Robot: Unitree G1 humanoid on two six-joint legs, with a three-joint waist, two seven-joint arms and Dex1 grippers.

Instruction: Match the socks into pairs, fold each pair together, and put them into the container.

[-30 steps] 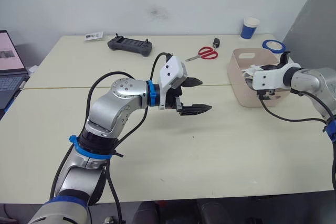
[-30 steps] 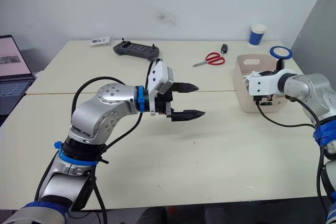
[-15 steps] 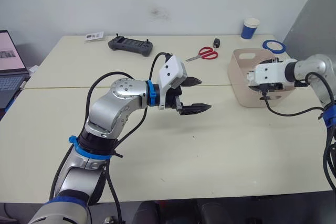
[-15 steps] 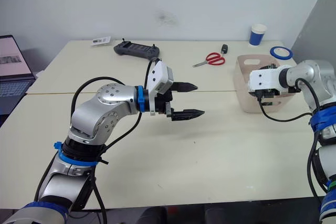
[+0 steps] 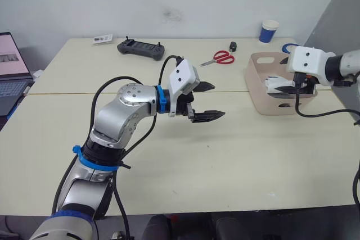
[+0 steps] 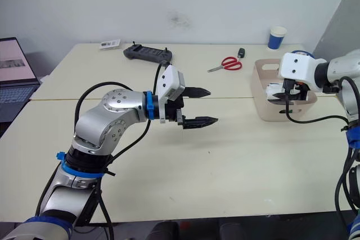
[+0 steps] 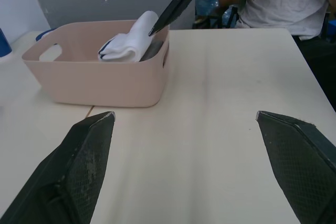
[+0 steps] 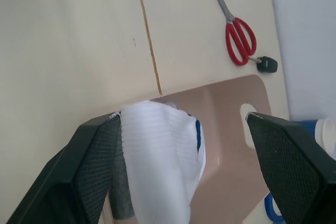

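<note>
Even, bright indoor light falls from overhead, leaving only soft, faint shadows on the pale worktop [image 5: 236, 155] and a mild sheen on the metal left arm [image 5: 121, 113]. The head views are sharp across the frame. In the wrist views the near black fingers [image 7: 79, 171] look slightly soft and loom large at the edges.

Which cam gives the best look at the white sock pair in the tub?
Right wrist view: the white sock pair is close, ribbing and blue cuff mark visible. Left wrist view shows it from the side, above the container rim. Both eye views show it small, partly behind the right arm.
</note>
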